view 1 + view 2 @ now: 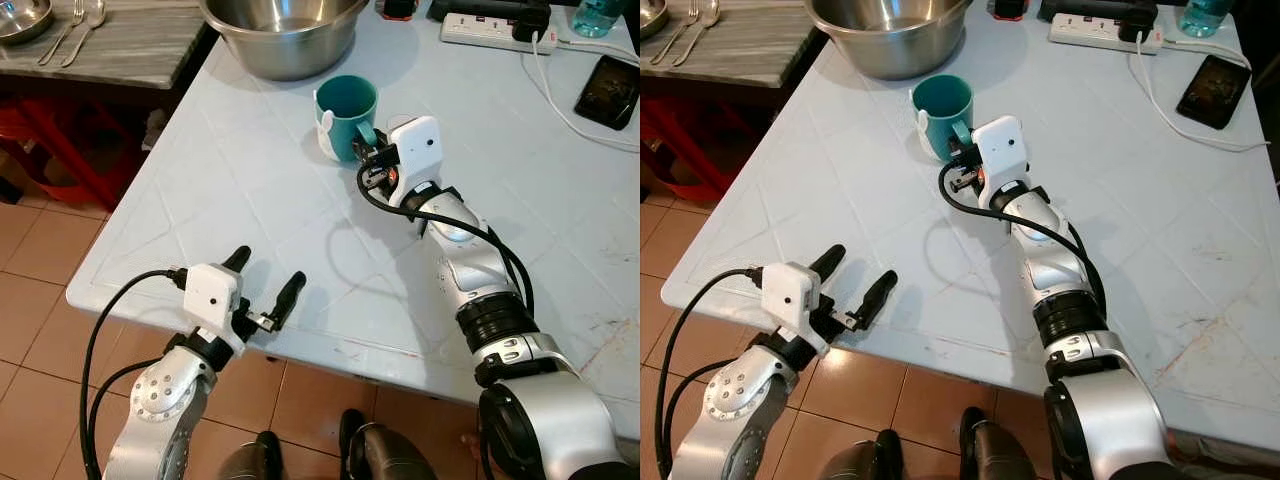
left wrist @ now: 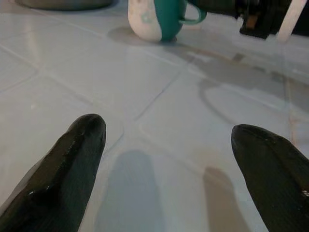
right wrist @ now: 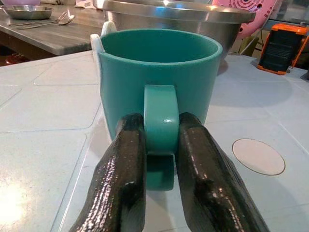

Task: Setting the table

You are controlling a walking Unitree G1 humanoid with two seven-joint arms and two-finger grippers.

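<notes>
A teal mug (image 1: 346, 112) with a white patch on its side stands upright on the pale blue table (image 1: 250, 190), just in front of the steel bowl. My right gripper (image 1: 368, 150) is shut on the mug's handle (image 3: 160, 118), one black finger pressed against each side of it. My left gripper (image 1: 264, 281) hovers open over the table's near edge, its fingers (image 2: 72, 169) spread wide with nothing between them. The mug (image 2: 157, 18) stands well beyond it.
A large steel bowl (image 1: 283, 30) sits at the table's far side behind the mug. A power strip (image 1: 485, 28), a white cable and a black phone (image 1: 610, 90) lie at the far right. A grey side table (image 1: 110, 45) with cutlery and a metal dish stands to the left.
</notes>
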